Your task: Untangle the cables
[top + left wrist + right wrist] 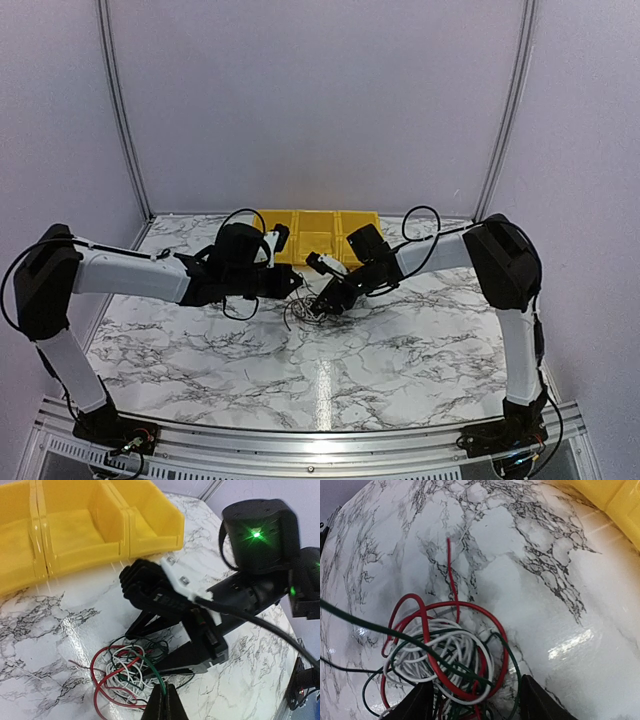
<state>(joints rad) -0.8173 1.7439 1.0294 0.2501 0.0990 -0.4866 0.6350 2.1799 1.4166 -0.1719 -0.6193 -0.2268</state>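
Straddling the cables point(445, 650), the right end effector point(476, 692) stands open, one finger on each side of the knot, which lies directly beneath it. The left end effector point(161, 697) is closed just left of the knot and seems to pinch a green wire point(149, 669) that runs taut out of the bunch. Both are at the heap, but the right one is better placed to take hold. The knot is a roundish bunch with no clear long axis, and one red loose end point(451, 575) trails away from the right fingers. It sits mid-surface point(400, 350) on a glossy marbled top. Yellow bins point(320, 232) lie just beyond on the far side, and pale walls point(320, 100) stand well back.
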